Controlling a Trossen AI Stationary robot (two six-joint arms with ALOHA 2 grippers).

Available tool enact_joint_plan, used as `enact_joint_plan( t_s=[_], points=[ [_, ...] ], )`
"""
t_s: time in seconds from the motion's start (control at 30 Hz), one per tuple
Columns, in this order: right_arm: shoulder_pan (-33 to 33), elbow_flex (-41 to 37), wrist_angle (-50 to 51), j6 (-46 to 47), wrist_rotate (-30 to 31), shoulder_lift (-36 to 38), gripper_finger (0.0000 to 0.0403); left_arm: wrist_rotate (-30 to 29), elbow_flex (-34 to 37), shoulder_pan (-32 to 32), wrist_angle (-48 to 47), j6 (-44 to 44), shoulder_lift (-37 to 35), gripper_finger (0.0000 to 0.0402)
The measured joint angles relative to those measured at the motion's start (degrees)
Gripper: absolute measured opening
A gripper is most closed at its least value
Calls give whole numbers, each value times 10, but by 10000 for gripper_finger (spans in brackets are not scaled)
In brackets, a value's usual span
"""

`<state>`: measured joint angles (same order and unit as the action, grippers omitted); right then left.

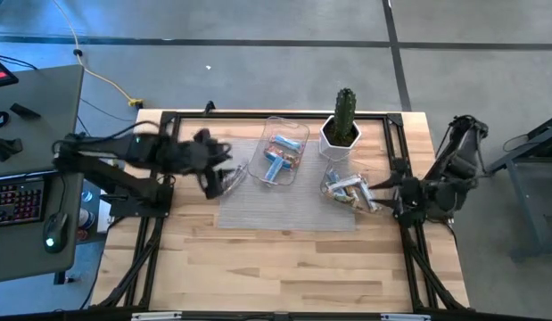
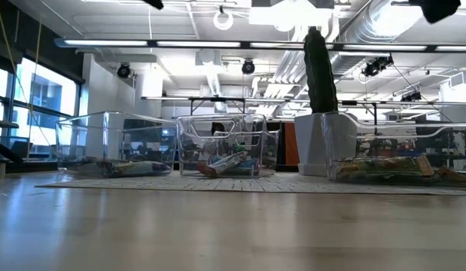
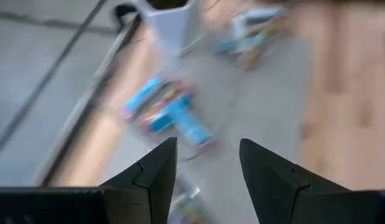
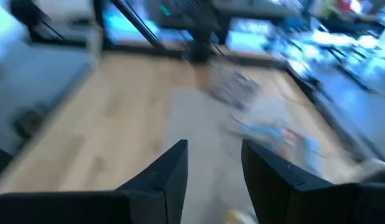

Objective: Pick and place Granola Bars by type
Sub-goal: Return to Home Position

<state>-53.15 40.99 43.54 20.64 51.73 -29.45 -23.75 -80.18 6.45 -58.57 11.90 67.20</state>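
Granola Bars point(image 1: 277, 160) flat in clear tray point(image 1: 305, 141), left hand point(image 3: 208, 142) parted, right hand point(image 4: 214, 143) seemingly parted

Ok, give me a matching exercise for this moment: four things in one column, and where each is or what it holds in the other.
Things:
1. cactus
2. middle clear bin
3. right clear bin
4. left claw

Matches:
A. holds blue granola bars
B. open, above the grey mat at its left edge
C. stands in a white pot
D. nearest the right claw

Pairs: 1-C, 2-A, 3-D, 4-B
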Motion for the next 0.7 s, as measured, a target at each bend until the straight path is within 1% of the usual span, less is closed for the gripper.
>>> enact_joint_plan(
  t_s=[0.1, 0.17, 0.23, 0.27, 0.33, 0.47, 0.5, 0.6, 0.7],
  points=[
    [2, -98, -183, -116, -32, 64, 134, 20, 168, 30, 172, -2, -78, 170],
    [3, -154, -291, -215, -70, 100, 134, 28, 278, 49, 301, -25, -119, 170],
    [3, -195, -346, -290, -115, 136, 134, 41, 363, 56, 399, -42, -154, 170],
    [3, -209, -356, -309, -130, 155, 134, 42, 393, 56, 428, -40, -172, 170],
    [3, -227, -362, -317, -128, 196, 134, 32, 434, 56, 437, -21, -209, 170],
    [4, -249, -347, -321, -75, 283, 134, -33, 470, 56, 434, -21, -292, 170],
    [4, -254, -340, -321, -65, 293, 134, -41, 476, 56, 439, -28, -312, 170],
    [4, -259, -344, -327, -52, 282, 134, -34, 502, 56, 448, -42, -364, 170],
    [4, -275, -342, -320, -52, 284, 134, 1, 538, 56, 482, -49, -403, 170]
  ],
)
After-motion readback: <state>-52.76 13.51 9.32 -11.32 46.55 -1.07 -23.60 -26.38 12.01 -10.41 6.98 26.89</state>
